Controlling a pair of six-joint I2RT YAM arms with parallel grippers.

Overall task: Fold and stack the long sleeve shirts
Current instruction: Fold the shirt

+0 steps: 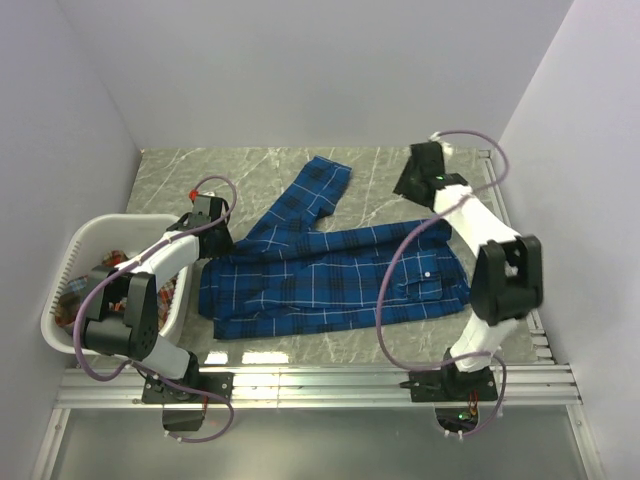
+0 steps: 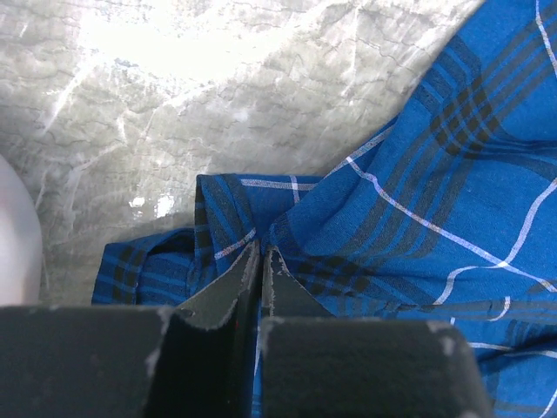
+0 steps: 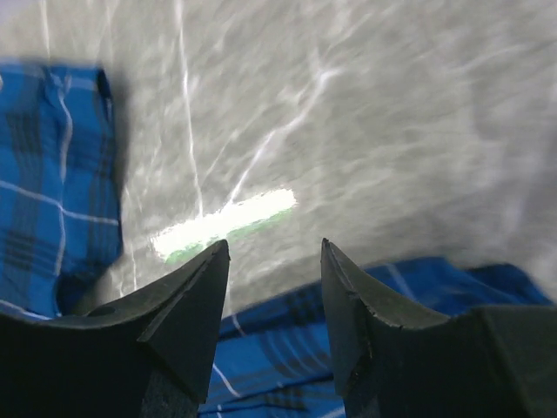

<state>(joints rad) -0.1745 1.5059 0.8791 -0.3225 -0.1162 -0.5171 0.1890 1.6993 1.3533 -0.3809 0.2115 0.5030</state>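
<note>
Pinching the blue shirt [image 2: 418, 200] with left fingers [image 2: 251, 268].

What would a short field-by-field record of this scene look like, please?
surface: grey marbled table
blue shirt: spread out mid-table, one sleeve angled toward the far edge
left gripper: shut on the blue shirt's left edge, beside the basket
right gripper: open, empty, over bare table near the shirt's far right corner
basket: white, at the left, holding reddish plaid cloth
stack: none yet
</note>
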